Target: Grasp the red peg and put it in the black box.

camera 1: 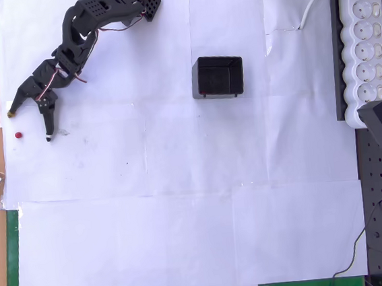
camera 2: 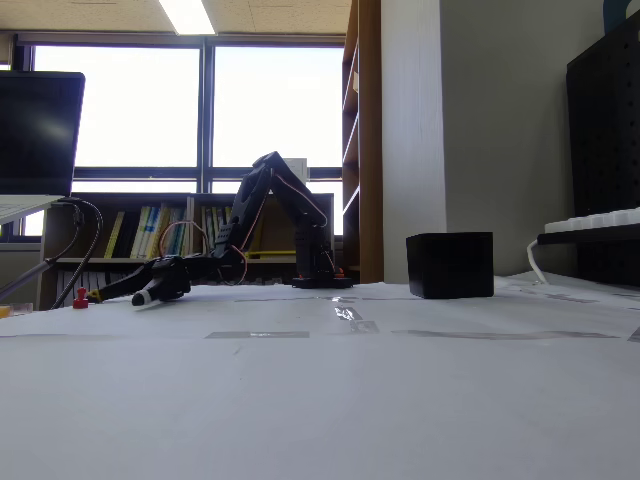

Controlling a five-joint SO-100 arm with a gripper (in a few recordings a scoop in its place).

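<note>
The counter is seen straight down from above. It is also viewed low, from near its surface, toward the windows. The black box is shared by both.

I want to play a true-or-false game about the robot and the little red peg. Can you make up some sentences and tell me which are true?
1. The red peg lies on the white paper just beyond the open fingers of the gripper. True.
2. The red peg is already inside the black box. False: the overhead view shows the box with nothing red in it, and the peg lies far to its left.
3. The gripper is squeezing the peg. False: the fingers are spread and the peg sits loose just beyond them.
4. A white power strip lies at the right edge of the overhead view. True.
5. The black box is tipped on its side. False: it stands upright, opening upward.
</note>
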